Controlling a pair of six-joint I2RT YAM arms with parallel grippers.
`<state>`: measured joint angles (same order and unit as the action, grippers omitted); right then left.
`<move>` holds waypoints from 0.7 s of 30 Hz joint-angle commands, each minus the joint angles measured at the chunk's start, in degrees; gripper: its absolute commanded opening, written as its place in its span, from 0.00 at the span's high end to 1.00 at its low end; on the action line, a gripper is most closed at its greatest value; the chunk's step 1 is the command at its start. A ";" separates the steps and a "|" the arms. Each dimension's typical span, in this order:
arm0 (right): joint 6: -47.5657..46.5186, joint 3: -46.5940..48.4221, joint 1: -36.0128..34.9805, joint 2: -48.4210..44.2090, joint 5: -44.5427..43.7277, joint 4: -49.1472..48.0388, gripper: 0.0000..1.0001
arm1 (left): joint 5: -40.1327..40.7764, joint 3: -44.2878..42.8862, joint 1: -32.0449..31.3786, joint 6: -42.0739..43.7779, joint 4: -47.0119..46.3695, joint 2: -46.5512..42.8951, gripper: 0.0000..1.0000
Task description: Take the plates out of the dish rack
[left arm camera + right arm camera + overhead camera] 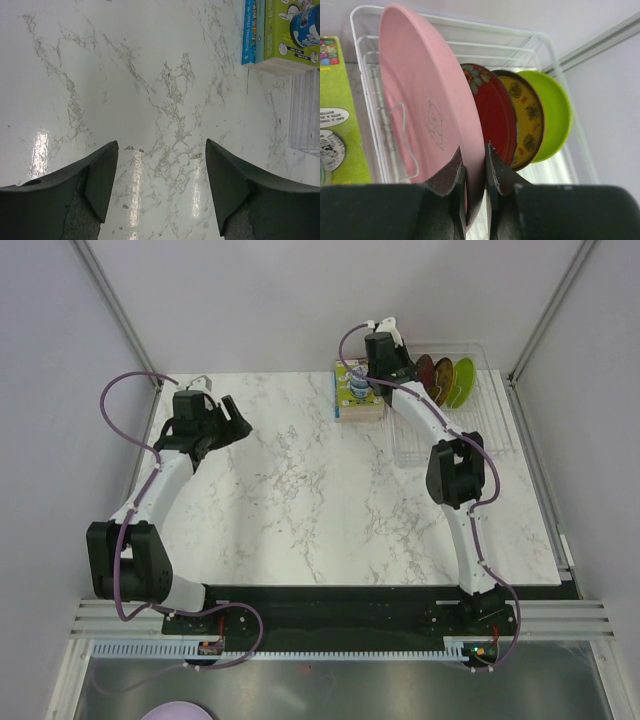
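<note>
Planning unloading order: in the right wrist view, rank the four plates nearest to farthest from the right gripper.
1. Pink round plastic plate, rim between the right gripper jaws.
2. Red patterned plastic plate, just behind.
3. Yellow patterned plastic plate, further right.
4. Lime green plastic plate, far right.

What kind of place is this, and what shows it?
Probably a robotics test cell, not a kitchen: two arms bolted beside a marble-patterned table, plain enclosure walls, a clear dish rack holding four plates.
</note>
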<state>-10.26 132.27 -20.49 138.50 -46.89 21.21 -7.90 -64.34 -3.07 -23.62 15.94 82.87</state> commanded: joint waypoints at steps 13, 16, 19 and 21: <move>-19.38 -11.76 -6.84 -21.67 -27.91 -27.34 1.00 | -3.26 1.31 -0.01 1.03 -2.85 -5.43 0.10; -1.30 -12.03 -7.11 -30.02 -13.18 -0.78 1.00 | -7.03 2.90 -0.01 0.42 -5.21 -6.66 0.07; 12.69 -18.52 -7.11 -39.07 3.43 8.39 1.00 | -13.18 5.01 -0.01 -0.90 -9.52 -8.25 0.07; 19.21 -26.16 -7.19 -45.29 16.71 8.76 1.00 | -17.40 5.97 -0.01 -2.65 -12.15 -9.04 0.07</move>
<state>-11.92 114.52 -27.16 104.75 -54.39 17.02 -15.46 -60.23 -3.07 -23.59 11.44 76.53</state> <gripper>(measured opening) 0.202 0.927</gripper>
